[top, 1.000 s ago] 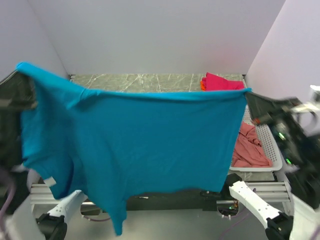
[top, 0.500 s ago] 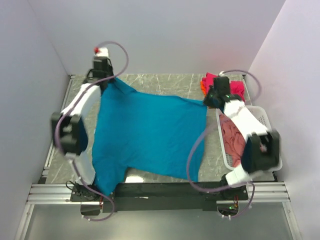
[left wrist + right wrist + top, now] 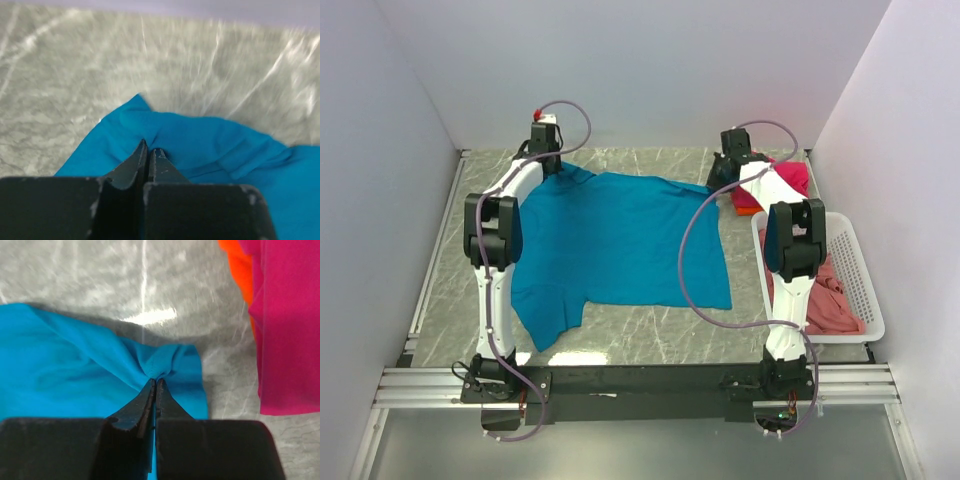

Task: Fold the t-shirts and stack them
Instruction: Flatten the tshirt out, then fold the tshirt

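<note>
- I take the white basket (image 3: 855, 265) as my marker; it sits at the right edge of the table (image 3: 450, 270) with the salmon-pink t-shirt (image 3: 825, 300) crumpled inside it.
- The teal-blue t-shirt (image 3: 620, 240) lies spread flat on the marble to the left of the basket. Its right edge runs near the basket's left wall, with a strip of bare marble between them.
- The right arm's lower links stand over the basket's left side, and its cable loops out over the teal shirt's right part.
- The right gripper (image 3: 720, 180) is beyond the basket's far-left corner. In the right wrist view its jaws (image 3: 154, 382) are pressed together on a puckered pinch of the teal shirt's (image 3: 65, 355) far-right corner.
- The left gripper (image 3: 552, 165) is well to the left of the basket, at the shirt's far-left corner. In the left wrist view its jaws (image 3: 149, 150) are closed tight on a fold of teal cloth (image 3: 210, 140).
- The shirt's far edge runs between the two grippers.
- The near hem lies about level with the basket's middle. One sleeve trails nearer to me at the shirt's left end.
- The magenta-pink t-shirt (image 3: 790, 178) lies folded just beyond the basket's far end, on top of the orange t-shirt (image 3: 745, 197).
- From the right wrist, the magenta (image 3: 285, 315) and orange (image 3: 240, 265) edges are apart from the teal corner, with marble between.
- Bare marble shows left of the teal shirt, farthest from the basket, and in a band along its near hem.
</note>
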